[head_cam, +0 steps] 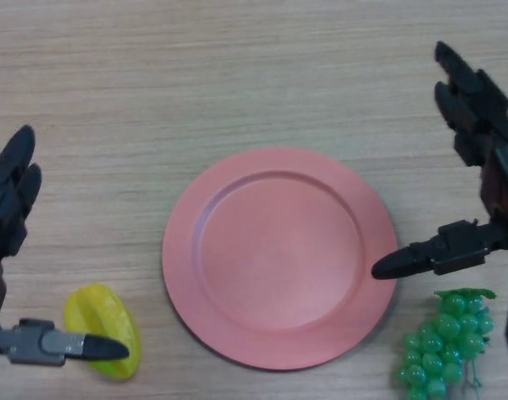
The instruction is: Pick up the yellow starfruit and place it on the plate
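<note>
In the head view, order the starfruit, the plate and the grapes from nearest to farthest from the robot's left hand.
1. Yellow starfruit: right at the left hand, under its thumb, lower left.
2. Pink plate: centre of the table.
3. Green grapes: lower right, below the right hand.

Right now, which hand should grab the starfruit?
Left. The left hand is open right beside the yellow starfruit; the right hand is across the pink plate, near the green grapes.
</note>
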`<state>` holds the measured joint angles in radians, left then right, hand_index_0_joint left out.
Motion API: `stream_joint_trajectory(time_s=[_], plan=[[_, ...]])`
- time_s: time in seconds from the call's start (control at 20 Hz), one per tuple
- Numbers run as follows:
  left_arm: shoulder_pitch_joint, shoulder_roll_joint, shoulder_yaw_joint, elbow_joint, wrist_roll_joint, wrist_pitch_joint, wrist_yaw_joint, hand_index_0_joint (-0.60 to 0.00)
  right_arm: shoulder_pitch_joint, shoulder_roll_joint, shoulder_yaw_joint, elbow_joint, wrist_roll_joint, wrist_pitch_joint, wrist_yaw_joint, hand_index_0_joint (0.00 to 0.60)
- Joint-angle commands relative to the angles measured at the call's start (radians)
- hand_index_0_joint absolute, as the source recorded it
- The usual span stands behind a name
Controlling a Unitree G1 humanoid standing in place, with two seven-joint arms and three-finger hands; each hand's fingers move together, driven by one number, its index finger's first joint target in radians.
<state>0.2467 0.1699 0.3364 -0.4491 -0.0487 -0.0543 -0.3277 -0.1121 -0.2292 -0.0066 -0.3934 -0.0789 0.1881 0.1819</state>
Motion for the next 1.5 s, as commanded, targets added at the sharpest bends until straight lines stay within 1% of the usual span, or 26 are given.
stream_joint_trajectory(time_s=[0.05, 0.1, 0.2, 0.35, 0.5, 0.55, 0.65, 0.75, 0.8, 0.85, 0.9, 0.95, 1.3, 1.4, 1.5], plan=[[0.018, 0.021, 0.081, -0.026, -0.007, -0.193, -0.002, 0.0, -0.031, -0.013, -0.022, -0.048, 0.012, -0.11, -0.046, 0.0], [0.039, 0.021, 0.086, 0.014, 0.017, -0.267, 0.02, 0.0, -0.036, -0.008, -0.016, -0.044, 0.018, -0.103, -0.048, 0.0], [0.056, 0.02, 0.089, 0.079, 0.038, -0.343, 0.051, 0.0, -0.041, -0.007, -0.009, -0.044, 0.02, -0.088, -0.043, 0.0], [0.069, 0.02, 0.094, 0.178, 0.067, -0.405, 0.067, 0.0, -0.052, -0.003, -0.001, -0.045, 0.016, -0.075, -0.039, 0.0], [0.055, 0.02, 0.092, 0.296, 0.121, -0.47, 0.103, 0.0, -0.041, 0.003, 0.007, -0.056, 0.022, -0.078, -0.046, 0.0], [0.051, 0.02, 0.09, 0.31, 0.123, -0.475, 0.103, 0.0, -0.039, 0.004, 0.007, -0.058, 0.023, -0.078, -0.047, 0.0], [0.04, 0.02, 0.074, 0.343, 0.153, -0.49, 0.132, 0.0, -0.035, 0.004, 0.009, -0.065, 0.022, -0.074, -0.048, 0.0], [0.028, 0.022, 0.056, 0.388, 0.153, -0.498, 0.161, 0.0, -0.031, 0.005, 0.011, -0.073, 0.021, -0.066, -0.049, 0.0], [0.021, 0.031, 0.042, 0.422, 0.164, -0.508, 0.185, 0.0, -0.03, 0.005, 0.01, -0.078, 0.026, -0.057, -0.046, 0.0], [0.017, 0.036, 0.037, 0.433, 0.166, -0.506, 0.194, 0.0, -0.028, 0.005, 0.01, -0.08, 0.027, -0.056, -0.044, 0.0], [0.007, 0.041, 0.022, 0.445, 0.161, -0.489, 0.217, 0.0, -0.036, 0.004, 0.008, -0.079, 0.026, -0.052, -0.045, 0.0], [0.002, 0.042, 0.015, 0.45, 0.16, -0.486, 0.229, 0.0, -0.038, 0.003, 0.008, -0.077, 0.024, -0.054, -0.047, 0.0], [-0.07, 0.085, -0.086, 0.605, 0.208, -0.492, 0.345, 0.0, -0.038, 0.006, 0.011, -0.062, 0.015, -0.072, -0.063, 0.0], [-0.09, 0.094, -0.112, 0.638, 0.211, -0.502, 0.369, 0.0, -0.039, 0.008, 0.014, -0.063, 0.012, -0.069, -0.064, 0.0], [-0.106, 0.097, -0.13, 0.647, 0.187, -0.502, 0.365, 0.0, -0.036, 0.009, 0.017, -0.073, 0.01, -0.055, -0.063, 0.0]])
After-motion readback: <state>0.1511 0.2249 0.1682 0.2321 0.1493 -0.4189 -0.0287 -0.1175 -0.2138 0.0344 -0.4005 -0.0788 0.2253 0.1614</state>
